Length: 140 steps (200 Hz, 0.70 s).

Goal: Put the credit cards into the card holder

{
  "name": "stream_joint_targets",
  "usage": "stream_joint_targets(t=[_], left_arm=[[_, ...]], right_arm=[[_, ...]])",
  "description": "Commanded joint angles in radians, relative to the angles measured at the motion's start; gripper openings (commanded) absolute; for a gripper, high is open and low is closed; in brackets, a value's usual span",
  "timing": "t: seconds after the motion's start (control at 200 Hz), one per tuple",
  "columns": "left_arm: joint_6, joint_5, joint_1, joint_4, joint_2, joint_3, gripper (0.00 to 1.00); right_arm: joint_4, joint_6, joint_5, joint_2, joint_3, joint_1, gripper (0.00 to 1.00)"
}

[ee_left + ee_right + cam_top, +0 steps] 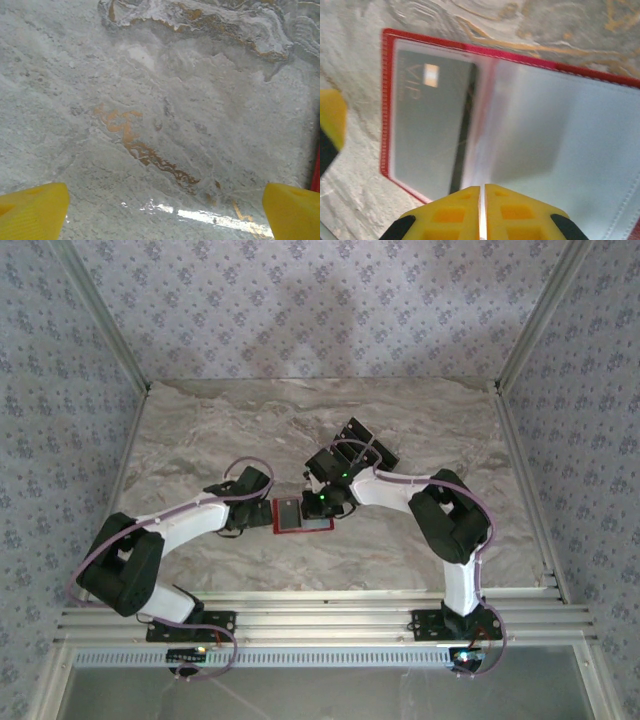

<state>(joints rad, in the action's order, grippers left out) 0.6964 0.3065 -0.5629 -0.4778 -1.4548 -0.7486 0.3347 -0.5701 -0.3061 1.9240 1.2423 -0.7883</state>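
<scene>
The red card holder [300, 529] lies open on the marble between my two grippers. Its left pocket holds a dark credit card [427, 125] marked VIP behind cloudy plastic. My right gripper [482, 200] hangs over the holder's middle [600, 150]. It is shut on a thin pale leaf of the holder that rises edge-on between the fingers. More black credit cards [375, 448] lie fanned behind the right gripper [318, 505]. My left gripper [258, 512] rests just left of the holder. In the left wrist view it [165, 215] is open over bare marble, with a red sliver of the holder [316, 172] at the right edge.
The marble tabletop [200, 440] is fenced by aluminium rails and patterned walls. The right arm's elbow [450, 520] stands to the right of the holder. The fanned cards sit close behind the right wrist.
</scene>
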Motion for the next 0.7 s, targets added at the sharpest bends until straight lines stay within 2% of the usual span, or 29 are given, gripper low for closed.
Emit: stream_joint_targets(t=[0.0, 0.695], left_arm=[[-0.014, -0.02, -0.002, 0.019, -0.017, 0.014, 0.99], [-0.002, -0.027, -0.017, 0.062, -0.071, 0.035, 0.99]], right_arm=[[0.051, 0.021, 0.02, -0.009, 0.041, -0.011, 0.12], [0.036, 0.006, -0.005, 0.077, 0.078, -0.032, 0.11]])
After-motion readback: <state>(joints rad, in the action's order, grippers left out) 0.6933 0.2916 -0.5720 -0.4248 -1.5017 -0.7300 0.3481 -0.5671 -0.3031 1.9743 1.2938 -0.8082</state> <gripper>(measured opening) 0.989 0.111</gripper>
